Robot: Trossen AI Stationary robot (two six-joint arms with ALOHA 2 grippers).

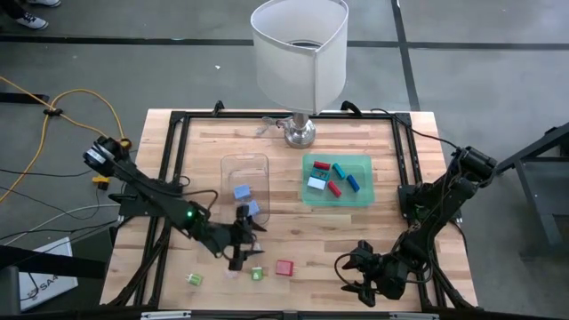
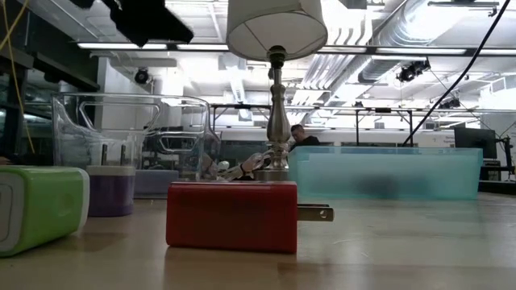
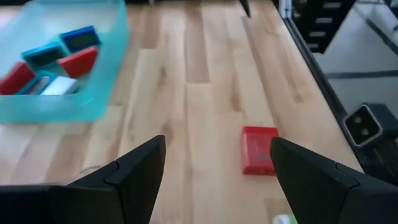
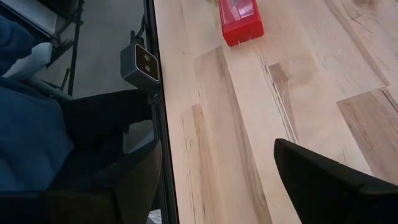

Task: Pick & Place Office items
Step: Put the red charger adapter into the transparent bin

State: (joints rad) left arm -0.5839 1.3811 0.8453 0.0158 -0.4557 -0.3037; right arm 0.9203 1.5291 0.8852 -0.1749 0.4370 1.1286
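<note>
Hovering with jaws wide and empty, the left gripper (image 1: pixel 246 238) hangs above the desk (image 1: pixel 356 240) near a red block (image 1: pixel 284 268); the right gripper (image 1: pixel 357 274) waits, also wide. Other office items (image 1: pixel 333 177) lie in the green tray (image 1: pixel 364 197).

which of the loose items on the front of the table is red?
The red block, rightmost of the three loose pieces near the front edge. The other two, green pieces, lie to its left.

right claw (image 4: pixel 217 180) open over wooden table (image 4: pixel 298 93); red block (image 4: pixel 240 17) ahead, near table edge.
</note>
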